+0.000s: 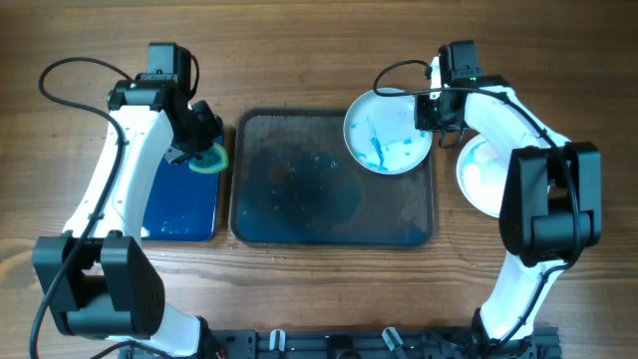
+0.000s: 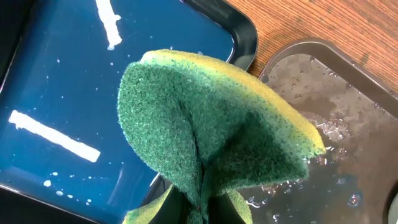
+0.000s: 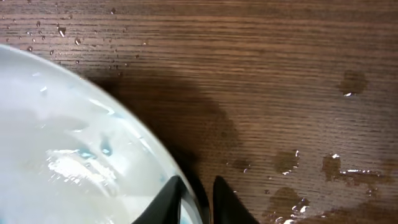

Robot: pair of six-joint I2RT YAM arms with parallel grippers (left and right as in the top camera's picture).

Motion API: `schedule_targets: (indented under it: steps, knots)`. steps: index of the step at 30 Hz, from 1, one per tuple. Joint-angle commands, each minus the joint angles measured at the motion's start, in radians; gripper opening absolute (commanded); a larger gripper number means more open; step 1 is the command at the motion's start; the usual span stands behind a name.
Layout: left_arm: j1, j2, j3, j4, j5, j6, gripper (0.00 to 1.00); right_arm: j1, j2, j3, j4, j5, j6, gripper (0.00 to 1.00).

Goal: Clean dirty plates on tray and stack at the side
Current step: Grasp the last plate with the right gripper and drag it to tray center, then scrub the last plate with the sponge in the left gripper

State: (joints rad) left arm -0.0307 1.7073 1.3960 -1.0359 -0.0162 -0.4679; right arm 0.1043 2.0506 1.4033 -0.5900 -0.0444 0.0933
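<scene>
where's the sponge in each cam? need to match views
Overhead: sponge upper left, at the blue tray's right edge, beside the grey tray.
Left wrist: fills the centre of the frame, folded, green side to the camera.
Right wrist: not in it; only a plate and wet table.
Shared landmark: the grey tray's rim beside the blue tray, in overhead and left wrist.

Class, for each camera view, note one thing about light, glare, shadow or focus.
Overhead: light even, everything sharp. Left wrist: the sponge looms close; white streaks of glare lie on the wet blue tray. Right wrist: the plate is blurred with a bright glare patch, and a dark shadow falls on the table beside it.
</scene>
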Motion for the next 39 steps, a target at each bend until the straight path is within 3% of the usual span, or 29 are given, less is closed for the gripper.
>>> schedule_targets:
  steps: [1,4,9,17,21,25,27,29,33,39]
  knots:
    - [0.000,-0.011,0.011,0.002,0.012,0.019,0.04,0.001,-0.009,0.024,-0.019,-0.002,-0.011,0.11]
    - [0.000,-0.011,0.011,0.003,0.012,0.019,0.04,0.001,-0.063,0.024,-0.050,-0.002,-0.002,0.04]
    - [0.000,-0.011,0.011,0.003,0.013,0.019,0.04,0.038,-0.142,0.024,-0.151,-0.119,0.026,0.04]
    - [-0.003,-0.009,0.003,0.004,0.035,0.019,0.04,0.262,-0.137,-0.097,-0.194,-0.160,0.468,0.04]
    - [-0.014,-0.009,-0.029,0.015,0.035,0.019,0.04,0.331,-0.136,-0.146,-0.119,-0.175,0.509,0.04]
    - [-0.034,-0.009,-0.070,0.031,0.035,0.015,0.04,0.333,-0.135,-0.146,-0.074,-0.209,0.390,0.22]
    - [-0.047,-0.009,-0.081,0.041,0.035,0.015,0.04,0.333,-0.135,-0.146,-0.060,-0.213,0.335,0.37]
    - [-0.067,-0.009,-0.097,0.072,0.064,0.015,0.04,0.333,-0.124,-0.146,-0.056,-0.213,0.329,0.40]
    - [-0.107,-0.009,-0.121,0.124,0.098,0.015,0.04,0.325,-0.092,-0.146,-0.049,-0.253,0.329,0.38]
    - [-0.186,-0.006,-0.121,0.178,0.106,0.015,0.04,0.311,-0.037,-0.147,-0.023,-0.311,0.431,0.19]
